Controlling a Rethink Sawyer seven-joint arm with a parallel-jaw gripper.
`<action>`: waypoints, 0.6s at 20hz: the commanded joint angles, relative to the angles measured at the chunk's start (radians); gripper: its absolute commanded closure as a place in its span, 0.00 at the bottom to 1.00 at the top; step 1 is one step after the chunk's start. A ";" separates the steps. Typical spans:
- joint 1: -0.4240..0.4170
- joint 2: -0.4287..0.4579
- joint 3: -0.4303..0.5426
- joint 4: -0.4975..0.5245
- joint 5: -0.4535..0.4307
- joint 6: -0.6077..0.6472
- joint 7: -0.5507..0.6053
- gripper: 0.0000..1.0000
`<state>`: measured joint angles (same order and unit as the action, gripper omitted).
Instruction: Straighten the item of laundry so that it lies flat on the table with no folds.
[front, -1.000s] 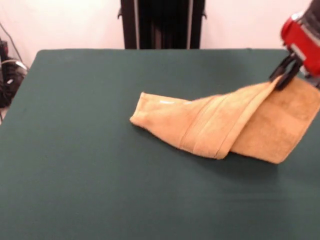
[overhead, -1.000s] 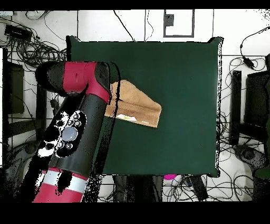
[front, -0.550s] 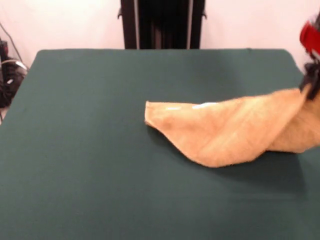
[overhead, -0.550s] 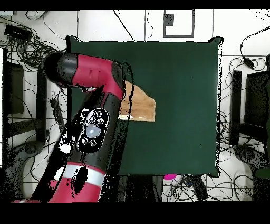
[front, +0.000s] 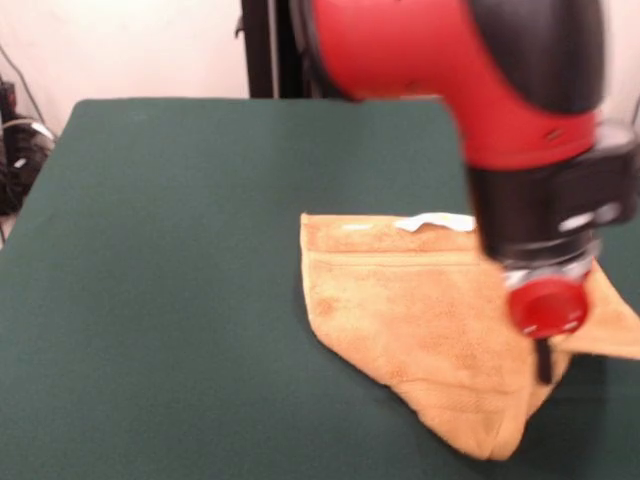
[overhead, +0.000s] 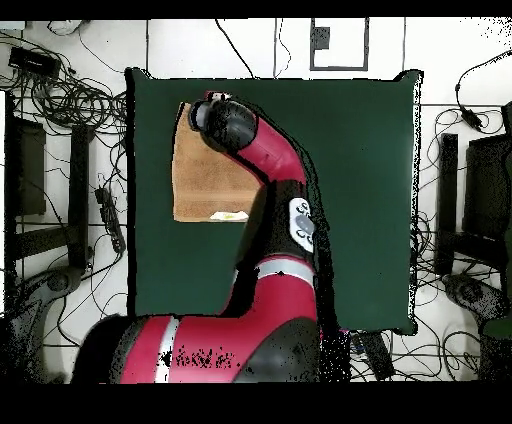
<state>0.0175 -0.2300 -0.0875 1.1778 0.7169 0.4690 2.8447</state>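
Overhead view shows one table (overhead: 360, 200) in dark green cloth and one red and black arm (overhead: 270, 180) reaching across it. One towel (overhead: 205, 185) lies near the table's edge on the picture's left, mostly spread. In the front view the towel (front: 420, 320) runs to a folded point at its near corner. One gripper (front: 543, 365) hangs over the towel's right side. Whether it grips the cloth, I cannot tell. One white tag (front: 435, 221) sits at the far edge.
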 joint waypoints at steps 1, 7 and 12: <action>-0.007 0.043 0.256 0.146 -0.115 0.170 -0.241 1.00; -0.136 0.142 0.427 0.062 -0.190 0.426 -0.365 1.00; -0.056 0.110 0.309 0.040 -0.267 0.477 -0.145 1.00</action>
<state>-0.1141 -0.1534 0.1119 1.1842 0.5308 0.8398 2.8032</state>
